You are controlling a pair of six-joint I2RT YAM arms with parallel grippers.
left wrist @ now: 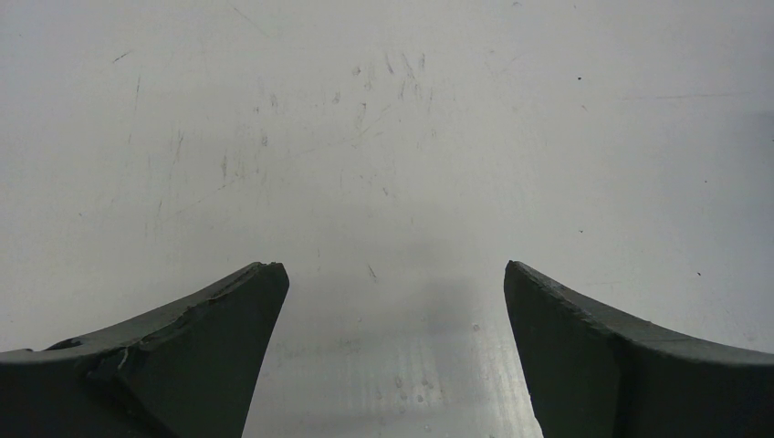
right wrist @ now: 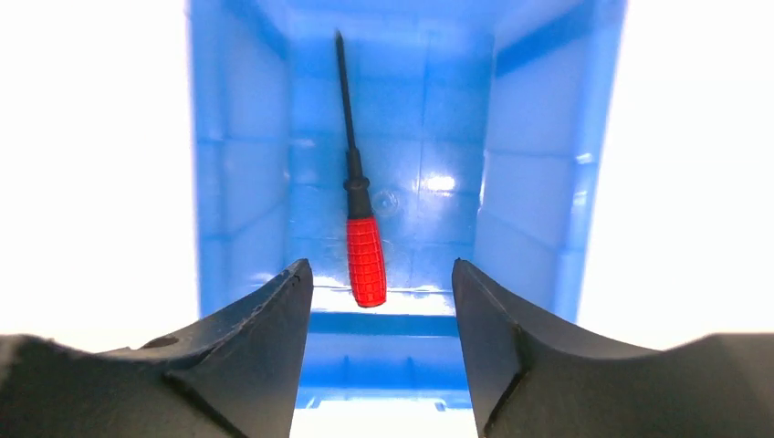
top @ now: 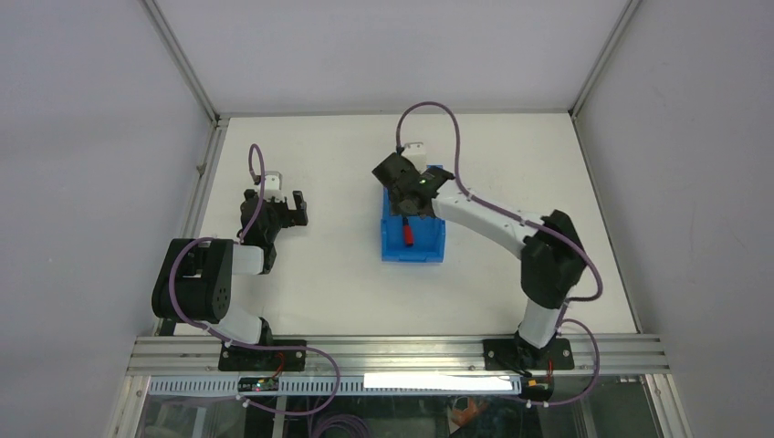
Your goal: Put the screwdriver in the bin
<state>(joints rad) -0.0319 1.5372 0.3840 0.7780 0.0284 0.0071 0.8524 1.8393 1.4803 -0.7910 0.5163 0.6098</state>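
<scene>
Lying on the floor of the bright blue bin (right wrist: pixel 529 210), the thin screwdriver (right wrist: pixel 363 248), ribbed red handle and black shaft, seems clear of the right jaws, parted and empty above; left jaws gape over the table (left wrist: pixel 383 137).

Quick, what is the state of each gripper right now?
Left gripper: open, holding nothing.
Right gripper: open, empty; the small red-handled, black-shafted screwdriver lies loose in the bright blue rectangular plastic bin.
</scene>
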